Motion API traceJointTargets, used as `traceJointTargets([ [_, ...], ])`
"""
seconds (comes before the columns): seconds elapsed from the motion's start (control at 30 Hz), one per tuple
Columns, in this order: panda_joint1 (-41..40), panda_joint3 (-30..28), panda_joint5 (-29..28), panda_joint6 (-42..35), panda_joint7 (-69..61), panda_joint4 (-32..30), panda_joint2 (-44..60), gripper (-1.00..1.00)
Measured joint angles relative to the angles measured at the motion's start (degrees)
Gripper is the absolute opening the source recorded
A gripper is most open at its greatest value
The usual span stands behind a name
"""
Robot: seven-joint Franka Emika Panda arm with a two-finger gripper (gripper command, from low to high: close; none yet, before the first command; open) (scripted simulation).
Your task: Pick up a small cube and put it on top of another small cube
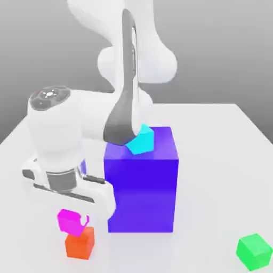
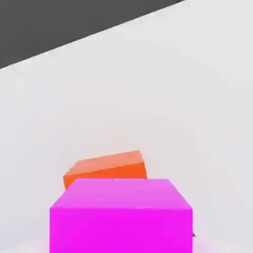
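Fingers [image 1: 74, 217] clamped on the magenta cube [image 1: 71, 222], held just above the orange-red cube [image 1: 80, 244] on the white counter [image 1: 213, 160]. In the exterior view the magenta cube sits toward 11 o'clock of the orange-red one, not squarely over it. Risk: if I release with this offset, the cube could land on an edge and topple. The blue-violet block [image 1: 141, 186] stands just beside, at 3 o'clock; my hand could brush it.

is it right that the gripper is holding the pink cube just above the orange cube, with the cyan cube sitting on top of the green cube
Not quite. The cyan cube sits on top of the big blue-violet block, not the green cube, which stands alone at the exterior view's right. The rest holds: the gripper holds the pink cube just above the orange cube, as the exterior view shows.
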Motion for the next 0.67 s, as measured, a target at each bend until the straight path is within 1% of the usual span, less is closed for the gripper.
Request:
traceJointTargets([
  [0.33,17.14,11.37,-3.93,-3.71,15.36,6.53,1.24,-1.0],
  [0.4,21.17,12.85,-5.76,-2.46,19.38,7.94,3.14,-1.0],
  [0.47,24.16,12.34,-8.1,0.81,22.38,9.02,7.2,-1.0],
  [0.5,25.17,11.66,-9.01,2.51,23.24,9.28,9.15,1.0],
  [0.67,25.17,11.66,-9.01,2.51,23.24,9.28,9.15,1.0],
])
